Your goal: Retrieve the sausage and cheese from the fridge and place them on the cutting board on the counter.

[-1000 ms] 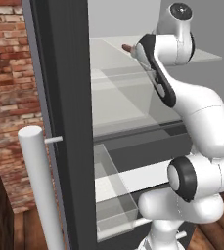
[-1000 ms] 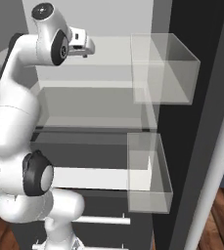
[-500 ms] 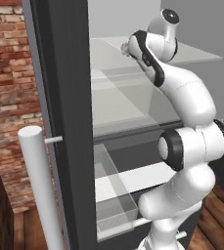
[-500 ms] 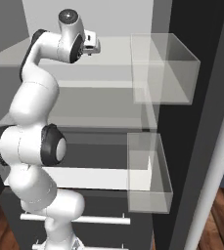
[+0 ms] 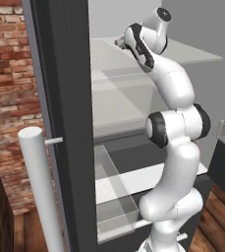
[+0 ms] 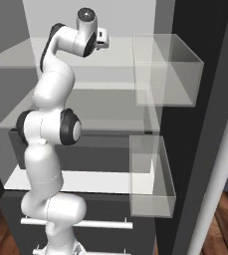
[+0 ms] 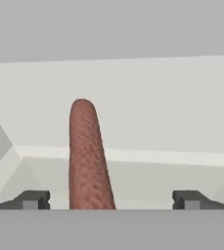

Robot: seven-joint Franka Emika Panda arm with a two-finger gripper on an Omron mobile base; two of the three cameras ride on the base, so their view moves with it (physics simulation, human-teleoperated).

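The gripper [image 7: 111,200] stood with its jaws wide apart, clamped on nothing. The sausage [image 7: 88,156] lay on a white shelf [image 7: 172,122] inside the fridge [image 5: 65,98], lengthwise between the two fingertips [image 7: 33,199], nearer the one at the left of the hand view, with open room on both sides. The shelf's back wall ran behind the sausage's far end. No writing was legible.

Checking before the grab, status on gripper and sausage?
Gripper open, nothing held, inside fridge at the upper shelf. Sausage lies lengthwise between the fingertips, nearer the left one, not gripped. Nothing blocking it.
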